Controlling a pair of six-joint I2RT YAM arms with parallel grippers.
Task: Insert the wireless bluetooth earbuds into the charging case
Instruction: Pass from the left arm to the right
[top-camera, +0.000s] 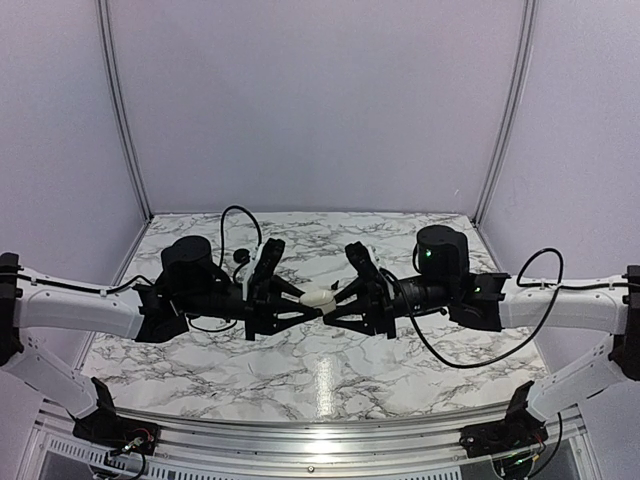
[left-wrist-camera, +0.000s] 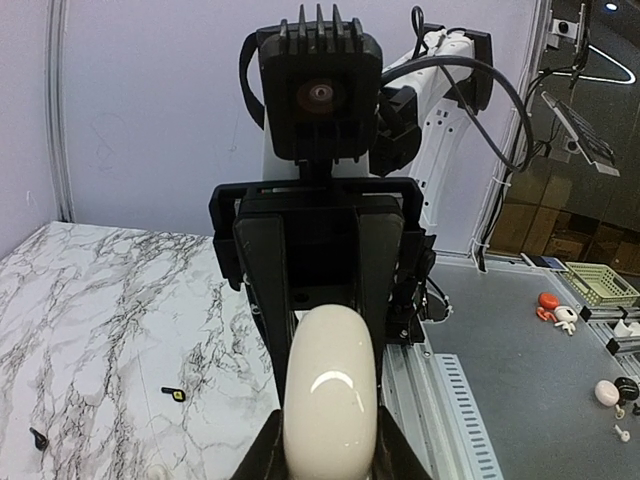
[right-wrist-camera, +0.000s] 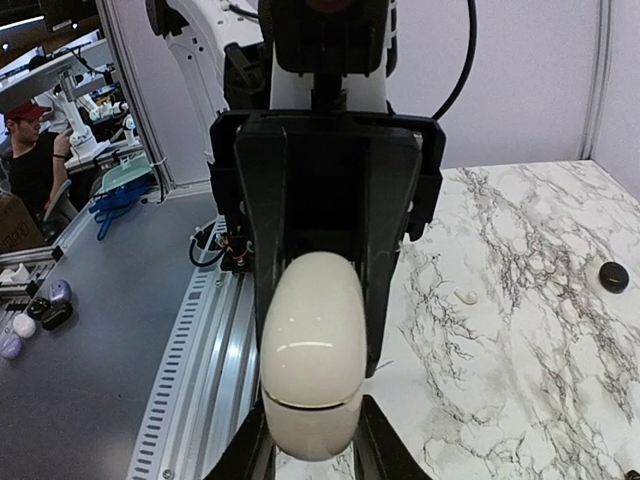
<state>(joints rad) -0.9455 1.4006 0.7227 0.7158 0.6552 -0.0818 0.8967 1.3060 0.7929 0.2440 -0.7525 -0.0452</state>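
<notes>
Hanging in the air above the middle of the marble table, the charging case is showing as a smooth cream oval with its lid down and its seam running across the lower end in the right wrist view. It is being pinched from both ends at once. The left gripper is reaching in from nine o'clock with its fingers pressing together on the sides of the case. The right gripper is reaching in from three o'clock, its fingers lying tight against the case's flanks too. Each wrist camera is looking straight along the case at the opposite gripper's dark fingers, which are standing on either side of the far end.

Neither earbud is sitting in the case. In the left wrist view two black pieces are lying on the tabletop at about eight o'clock from the case, well apart from it and from each other. The hook-shaped one is resting near the picture's lower left edge, and the second, a short black piece with a yellow spot, is lying closer in. From the top camera they are too small to pick out. A white earbud is lying on the marble at about three o'clock from the case in the right wrist view, and a small dark rounded piece is sitting farther out the same way.
</notes>
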